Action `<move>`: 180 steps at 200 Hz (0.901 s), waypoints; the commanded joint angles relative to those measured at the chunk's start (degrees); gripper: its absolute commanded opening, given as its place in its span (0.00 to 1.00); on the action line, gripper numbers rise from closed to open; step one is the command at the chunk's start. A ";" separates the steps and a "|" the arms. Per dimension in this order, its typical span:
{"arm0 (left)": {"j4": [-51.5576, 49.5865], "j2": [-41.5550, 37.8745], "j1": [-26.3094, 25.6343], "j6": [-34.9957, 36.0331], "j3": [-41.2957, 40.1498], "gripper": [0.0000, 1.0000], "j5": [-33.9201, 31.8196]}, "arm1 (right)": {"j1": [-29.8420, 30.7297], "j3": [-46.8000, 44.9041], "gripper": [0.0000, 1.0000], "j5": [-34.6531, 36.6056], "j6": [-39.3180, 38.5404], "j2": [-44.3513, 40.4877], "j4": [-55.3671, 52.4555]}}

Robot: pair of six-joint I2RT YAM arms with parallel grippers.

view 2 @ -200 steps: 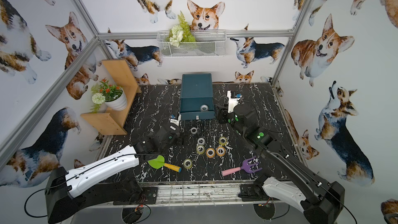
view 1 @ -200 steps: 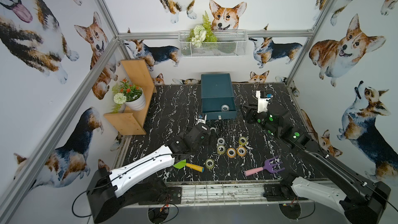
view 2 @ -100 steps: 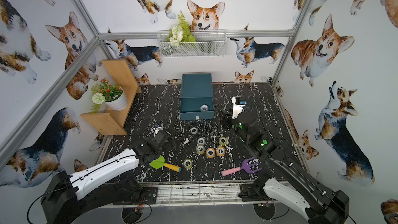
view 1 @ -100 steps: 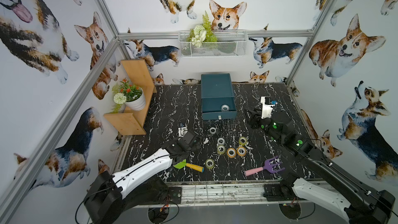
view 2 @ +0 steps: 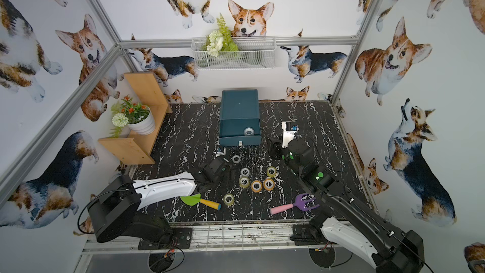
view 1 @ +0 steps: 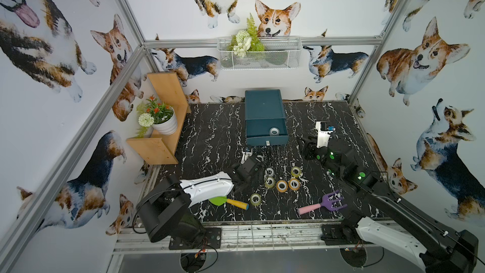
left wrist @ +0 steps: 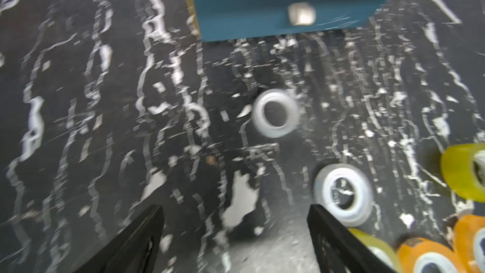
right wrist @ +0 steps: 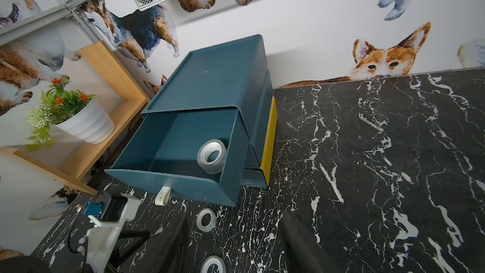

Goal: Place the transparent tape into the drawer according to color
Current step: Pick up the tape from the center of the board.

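The teal drawer is pulled open. One clear tape roll lies in its right corner. On the table lie two clear rolls, yellow-green rolls and two orange rolls. My left gripper hangs open and empty over the table. A clear roll lies ahead of it, and another lies beside one finger. My right gripper is open and empty, right of the drawer front.
A green scoop with a yellow handle lies under the left arm. A purple fork lies front right. At the left stands a wooden shelf with a potted plant. A wire basket hangs on the back wall.
My left gripper swung away to the left, then came back toward the clear rolls, its jaws a little narrower. My right gripper drew back a little from the drawer.
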 commanded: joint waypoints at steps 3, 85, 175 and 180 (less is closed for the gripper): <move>7.83 3.98 -0.48 2.91 0.50 0.92 -2.82 | 0.07 -0.03 0.61 0.86 0.62 -0.86 1.69; 10.82 18.06 -0.51 3.73 6.63 0.91 -3.37 | 0.09 -0.19 0.62 2.89 -0.17 -4.53 0.36; 10.02 22.30 1.10 3.40 8.72 0.68 -0.67 | 0.05 0.55 0.62 3.08 -0.08 -5.20 -0.16; 10.10 22.44 1.21 3.63 8.81 0.68 -0.36 | 0.04 0.57 0.62 3.08 -0.08 -5.20 -0.16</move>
